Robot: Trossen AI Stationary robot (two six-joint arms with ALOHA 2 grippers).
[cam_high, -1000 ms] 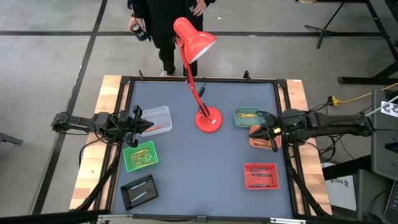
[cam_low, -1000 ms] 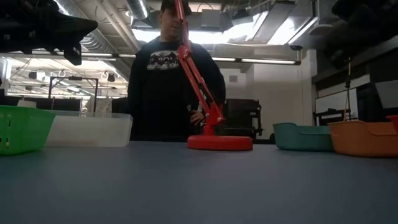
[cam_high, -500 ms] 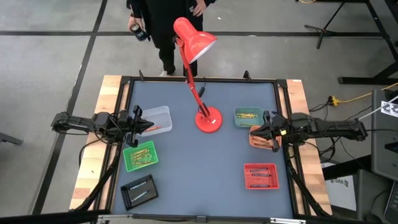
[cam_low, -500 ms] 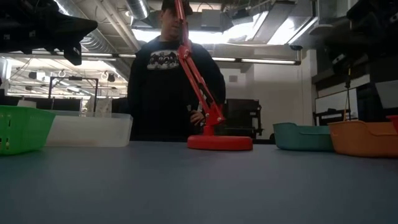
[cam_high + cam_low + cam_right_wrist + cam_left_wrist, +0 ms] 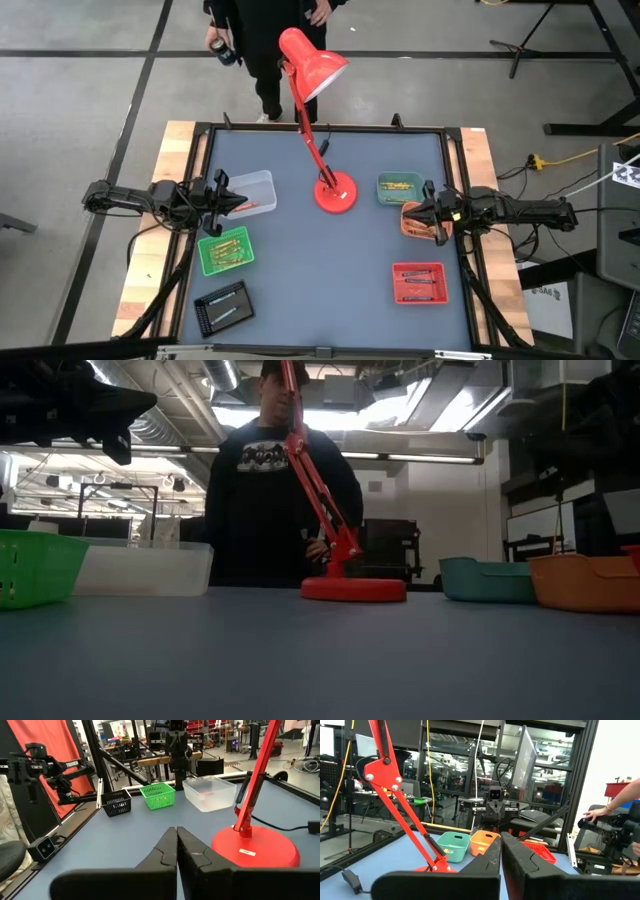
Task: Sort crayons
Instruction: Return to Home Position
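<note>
High view: I see my left gripper (image 5: 226,202) parked at the table's left edge and my right gripper (image 5: 410,213) above the orange plastic bin (image 5: 432,234). Thin coloured crayons (image 5: 228,249) lie binned, so sorting looks finished. Wrist views: both grippers' fingers (image 5: 520,862) sit together, holding nothing.

Floor (image 5: 80,40) was grey concrete, dark strips crossing it. Table (image 5: 330,270) had a blue-grey top, a black frame and wood planks (image 5: 148,285) along both sides. Red desk lamp (image 5: 315,62) stood on the far half, its head out past the far edge. Person (image 5: 270,490) in a dark top stood behind that edge. Overhead were strip lights (image 5: 430,458) and ducting (image 5: 165,428), with a white wall (image 5: 445,510) behind. Glass panes (image 5: 452,767) in black frames stood beyond the table's right side, a red curtain (image 5: 50,732) beyond its left. Yellow cable (image 5: 562,157) lay on the floor at right.
</note>
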